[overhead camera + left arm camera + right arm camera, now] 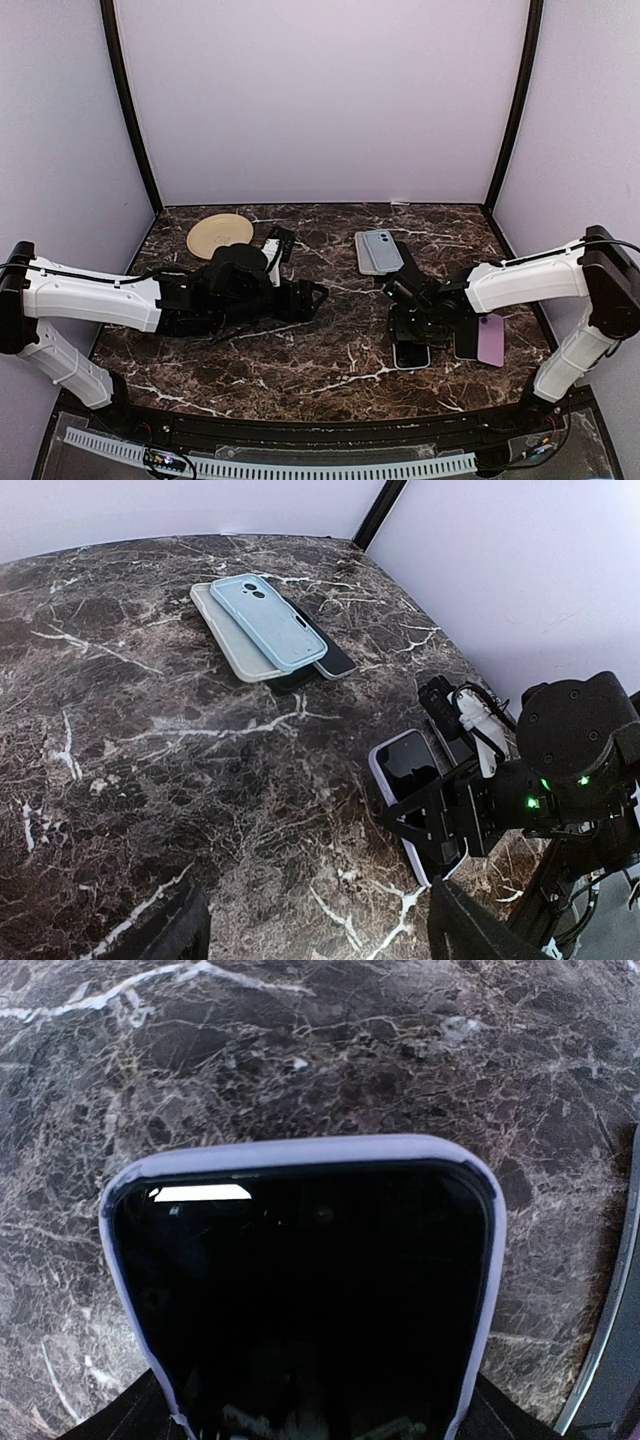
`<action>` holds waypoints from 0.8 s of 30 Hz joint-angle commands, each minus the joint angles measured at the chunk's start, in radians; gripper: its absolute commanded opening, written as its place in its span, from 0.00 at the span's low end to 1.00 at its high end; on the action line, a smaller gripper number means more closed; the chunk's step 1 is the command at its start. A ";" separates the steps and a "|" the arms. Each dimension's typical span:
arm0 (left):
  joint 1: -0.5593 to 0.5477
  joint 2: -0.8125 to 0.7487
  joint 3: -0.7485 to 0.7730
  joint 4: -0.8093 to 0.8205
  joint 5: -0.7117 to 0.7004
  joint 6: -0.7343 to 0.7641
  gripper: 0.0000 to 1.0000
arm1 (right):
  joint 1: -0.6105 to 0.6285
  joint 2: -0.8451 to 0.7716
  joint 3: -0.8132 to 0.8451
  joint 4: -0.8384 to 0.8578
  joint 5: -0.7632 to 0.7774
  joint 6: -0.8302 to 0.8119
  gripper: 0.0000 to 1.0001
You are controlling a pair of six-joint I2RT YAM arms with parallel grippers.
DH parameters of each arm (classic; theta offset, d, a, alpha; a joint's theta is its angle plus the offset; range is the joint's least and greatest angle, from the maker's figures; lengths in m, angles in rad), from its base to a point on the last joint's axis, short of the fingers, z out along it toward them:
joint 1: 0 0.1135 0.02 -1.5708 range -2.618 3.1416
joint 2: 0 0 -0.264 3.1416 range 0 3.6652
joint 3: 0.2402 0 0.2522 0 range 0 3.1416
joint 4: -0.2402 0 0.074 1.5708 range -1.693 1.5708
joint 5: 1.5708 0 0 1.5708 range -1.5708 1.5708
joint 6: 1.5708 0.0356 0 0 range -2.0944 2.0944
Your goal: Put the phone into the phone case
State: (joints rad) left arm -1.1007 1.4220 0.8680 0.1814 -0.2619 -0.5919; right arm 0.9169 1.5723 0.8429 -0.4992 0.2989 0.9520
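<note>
phone: we see the phone (300, 1290) lying flat, screen up, on the table (330, 370), right of centre and toward the near edge.
case: a pale lavender case (290, 1150) rims the phone's far end and both long sides, so the phone sits in it.
right gripper: the right gripper (408, 328) hangs over the phone. its fingers (120, 1415) stand wide, one outside each long edge. we cannot tell whether they squeeze the case or only flank it.
left gripper: the left gripper (318, 295) is well above the table left of centre, well apart from the phone and pointing toward it. its fingers (175, 930) are spread wide with only bare marble between them.
stack: at the far centre lies a stack (378, 250), with a light blue case on top, a pale grey one under it and a dark phone at the bottom, each shifted a little.
right side: a purple case (490, 340) lies near the right arm, with a dark slab (466, 342) just to its left, between it and the phone.
plate: a yellow plate (220, 235) sits far left, beyond the left arm.
small item: the white and black thing (277, 248) just right of the plate is the left arm's wrist camera and its mount.
</note>
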 commanded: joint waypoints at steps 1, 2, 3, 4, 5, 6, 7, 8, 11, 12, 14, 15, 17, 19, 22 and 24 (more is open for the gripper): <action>0.010 -0.021 -0.015 -0.015 -0.009 -0.004 0.77 | -0.008 0.024 -0.008 0.040 -0.016 0.036 0.75; 0.010 -0.024 -0.014 -0.019 -0.012 -0.001 0.77 | -0.007 0.031 -0.010 0.038 -0.017 0.042 0.78; 0.011 -0.025 -0.014 -0.020 -0.016 -0.001 0.77 | -0.008 0.035 -0.015 0.038 -0.017 0.051 0.81; 0.012 -0.029 -0.014 -0.023 -0.018 0.001 0.77 | -0.008 0.036 -0.018 0.037 -0.014 0.059 0.84; 0.013 -0.031 -0.015 -0.024 -0.019 0.001 0.77 | -0.009 0.038 -0.022 0.035 -0.010 0.064 0.85; 0.013 -0.034 -0.017 -0.023 -0.021 0.000 0.77 | -0.010 0.040 -0.023 0.032 -0.005 0.069 0.86; 0.014 -0.038 -0.018 -0.023 -0.022 0.001 0.77 | -0.010 0.041 -0.024 0.030 0.001 0.073 0.88; 0.015 -0.040 -0.019 -0.023 -0.024 0.001 0.77 | -0.010 0.043 -0.023 0.025 0.007 0.075 0.90; 0.017 -0.054 -0.024 -0.023 -0.028 0.005 0.77 | -0.011 0.044 -0.017 0.016 0.014 0.073 0.93; 0.018 -0.057 -0.027 -0.023 -0.031 0.007 0.77 | -0.012 0.043 -0.014 0.013 0.015 0.072 0.94; 0.019 -0.064 -0.031 -0.025 -0.035 0.009 0.77 | -0.012 0.040 -0.005 0.004 0.021 0.068 0.94; 0.020 -0.068 -0.032 -0.029 -0.038 0.011 0.77 | -0.012 0.035 0.001 -0.005 0.025 0.065 0.94; 0.023 -0.080 -0.033 -0.035 -0.047 0.012 0.77 | -0.012 0.017 0.018 -0.015 0.030 0.046 0.94; 0.026 -0.092 -0.037 -0.040 -0.055 0.015 0.77 | -0.013 -0.008 0.047 -0.028 0.037 0.005 0.94; 0.033 -0.106 -0.040 -0.048 -0.068 0.023 0.77 | -0.032 -0.045 0.118 -0.031 0.020 -0.141 0.88; 0.037 -0.112 -0.039 -0.055 -0.076 0.033 0.77 | -0.071 -0.049 0.187 -0.063 0.001 -0.255 0.76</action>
State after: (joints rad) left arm -1.0756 1.3544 0.8436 0.1547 -0.3050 -0.5838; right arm 0.8982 1.5761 0.9035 -0.5365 0.3084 0.9024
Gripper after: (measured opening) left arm 0.769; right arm 0.850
